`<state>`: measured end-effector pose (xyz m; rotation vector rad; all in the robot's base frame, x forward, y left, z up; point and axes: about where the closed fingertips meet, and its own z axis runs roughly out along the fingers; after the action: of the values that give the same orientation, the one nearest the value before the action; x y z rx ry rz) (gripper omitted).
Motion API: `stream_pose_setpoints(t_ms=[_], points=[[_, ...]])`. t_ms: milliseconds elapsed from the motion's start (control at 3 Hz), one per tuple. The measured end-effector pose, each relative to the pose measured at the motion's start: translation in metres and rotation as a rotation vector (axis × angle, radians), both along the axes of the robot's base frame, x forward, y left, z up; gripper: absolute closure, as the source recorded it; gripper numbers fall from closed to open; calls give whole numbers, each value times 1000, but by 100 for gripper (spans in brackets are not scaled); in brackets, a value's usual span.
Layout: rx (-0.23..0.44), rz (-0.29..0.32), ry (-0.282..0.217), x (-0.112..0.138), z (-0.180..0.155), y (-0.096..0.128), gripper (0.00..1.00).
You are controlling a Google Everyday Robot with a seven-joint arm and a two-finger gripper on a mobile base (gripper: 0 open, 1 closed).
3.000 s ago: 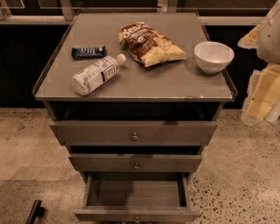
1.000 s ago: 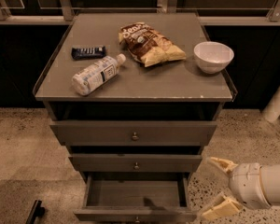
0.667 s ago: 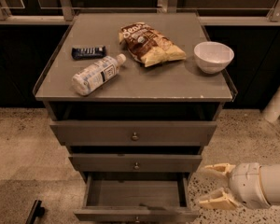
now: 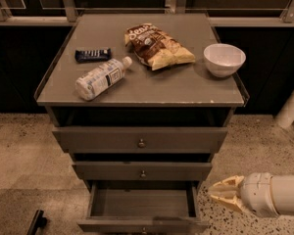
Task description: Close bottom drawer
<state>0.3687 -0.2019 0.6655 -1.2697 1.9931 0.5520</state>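
The bottom drawer (image 4: 142,203) stands pulled out at the bottom centre of the frame, its narrow front panel almost at the lower edge. The tool (image 4: 211,192) hangs closing and empty at the lower right, beside the drawer's right side rather than in front of the panel. From there a sideways move would likely strike the drawer's side wall or the cabinet corner and skew it instead of sliding it in, and a hard shove could jolt the desk (image 4: 186,89) and set the lying bottle (image 4: 100,78) rolling.
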Motion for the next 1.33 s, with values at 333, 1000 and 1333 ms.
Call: stream_pose_setpoints(t_ms=[333, 1000, 1333], points=[[52, -66, 13, 25, -56, -25, 100], [129, -157, 144, 48, -178, -54, 100], [171, -196, 227, 42, -218, -61, 100]])
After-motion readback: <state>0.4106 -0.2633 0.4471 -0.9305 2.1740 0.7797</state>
